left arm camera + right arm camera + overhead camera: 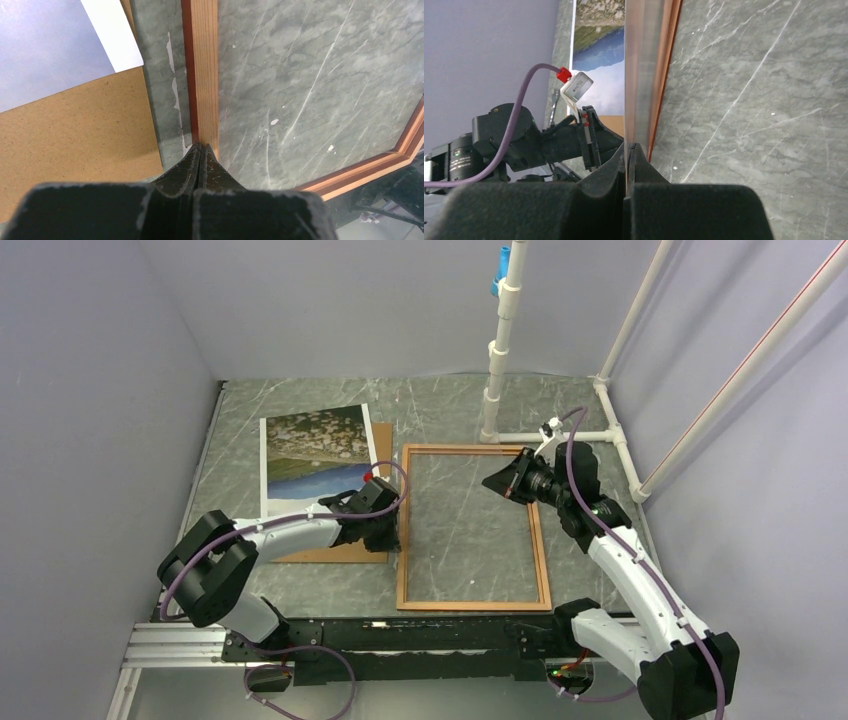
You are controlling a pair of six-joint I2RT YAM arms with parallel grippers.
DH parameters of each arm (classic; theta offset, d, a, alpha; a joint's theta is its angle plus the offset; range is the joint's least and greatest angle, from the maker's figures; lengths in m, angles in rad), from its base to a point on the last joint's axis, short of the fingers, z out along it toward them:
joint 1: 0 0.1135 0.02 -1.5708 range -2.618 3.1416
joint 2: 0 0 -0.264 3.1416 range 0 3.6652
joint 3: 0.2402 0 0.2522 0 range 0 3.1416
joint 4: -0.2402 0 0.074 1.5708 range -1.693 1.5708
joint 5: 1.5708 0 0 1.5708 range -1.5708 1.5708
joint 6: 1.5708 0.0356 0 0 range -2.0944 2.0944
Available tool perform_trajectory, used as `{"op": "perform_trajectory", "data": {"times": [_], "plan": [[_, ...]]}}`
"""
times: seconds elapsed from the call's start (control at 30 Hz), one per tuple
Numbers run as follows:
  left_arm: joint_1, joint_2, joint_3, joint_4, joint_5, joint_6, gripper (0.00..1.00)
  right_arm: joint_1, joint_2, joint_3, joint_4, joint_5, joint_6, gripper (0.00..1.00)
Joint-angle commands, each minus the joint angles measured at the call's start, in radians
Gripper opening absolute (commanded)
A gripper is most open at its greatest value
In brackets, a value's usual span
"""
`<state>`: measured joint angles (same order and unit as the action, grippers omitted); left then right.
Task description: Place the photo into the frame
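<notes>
The frame (473, 605), thin orange-brown wood, lies flat in the middle of the table. The photo (312, 445) lies picture-side up to its left, on top of a brown backing board (345, 550). My left gripper (394, 527) is shut with nothing between its fingers, and its tips (200, 146) rest on the frame's left rail (204, 75). My right gripper (490, 483) hovers over the frame's upper right part. It (630, 146) is shut on the edge of a thin clear pane (636, 75), seen edge-on beside the frame's rail (664, 75).
A white pipe stand (497, 370) rises at the back, just beyond the frame, with more pipes (620, 440) along the right. Grey walls close in the left and back. An aluminium rail (180, 645) runs along the near edge.
</notes>
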<state>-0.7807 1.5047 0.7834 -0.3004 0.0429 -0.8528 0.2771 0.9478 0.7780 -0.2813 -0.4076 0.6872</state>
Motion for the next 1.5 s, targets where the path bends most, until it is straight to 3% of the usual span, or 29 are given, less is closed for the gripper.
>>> {"op": "perform_trajectory", "data": {"times": [0.0, 0.53, 1.47], "plan": [[-0.006, 0.048, -0.014, -0.085, -0.079, 0.006, 0.00, -0.005, -0.020, -0.023, 0.073, -0.055, 0.081, 0.00], [-0.006, 0.055, 0.014, -0.149, -0.114, 0.006, 0.00, -0.006, -0.036, -0.052, 0.007, -0.047, 0.122, 0.00], [-0.007, 0.058, 0.023, -0.193, -0.141, 0.010, 0.00, -0.008, -0.050, 0.111, -0.074, -0.074, 0.117, 0.00]]}}
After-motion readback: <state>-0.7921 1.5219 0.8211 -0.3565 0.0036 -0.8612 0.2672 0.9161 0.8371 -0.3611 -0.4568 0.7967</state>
